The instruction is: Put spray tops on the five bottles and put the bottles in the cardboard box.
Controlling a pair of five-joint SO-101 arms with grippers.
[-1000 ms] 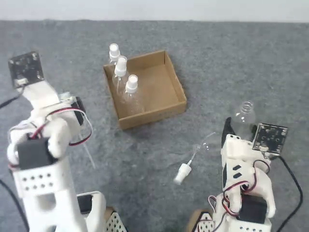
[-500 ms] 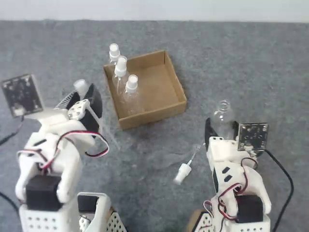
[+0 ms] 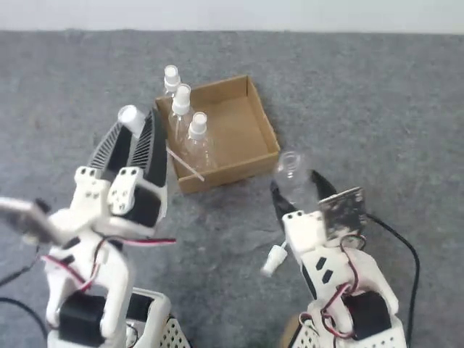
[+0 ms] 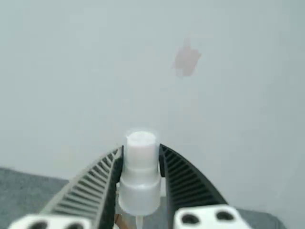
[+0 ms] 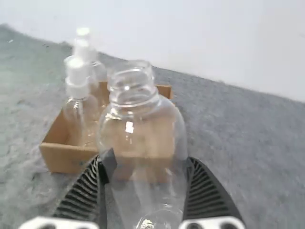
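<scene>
The left pincer (image 4: 140, 149) was clenched on a white spray top (image 4: 139, 176), held up beside the cardboard box (image 3: 230, 168). The right pincer (image 5: 146, 160) gripped an uncapped bottle (image 5: 140, 124) upright near the box. Three capped bottles (image 3: 196, 138) stood along the box's left side, and a second spray top (image 3: 274, 259) lay on the bench (image 3: 362, 87).

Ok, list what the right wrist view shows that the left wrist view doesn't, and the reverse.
Right wrist view, not the left: the right hand clamped on an uncapped bottle, with the cardboard box beyond it holding capped bottles. Left wrist view, not the right: the left hand gripping a spray top. Both: grey table cover below and a pale wall behind.
</scene>
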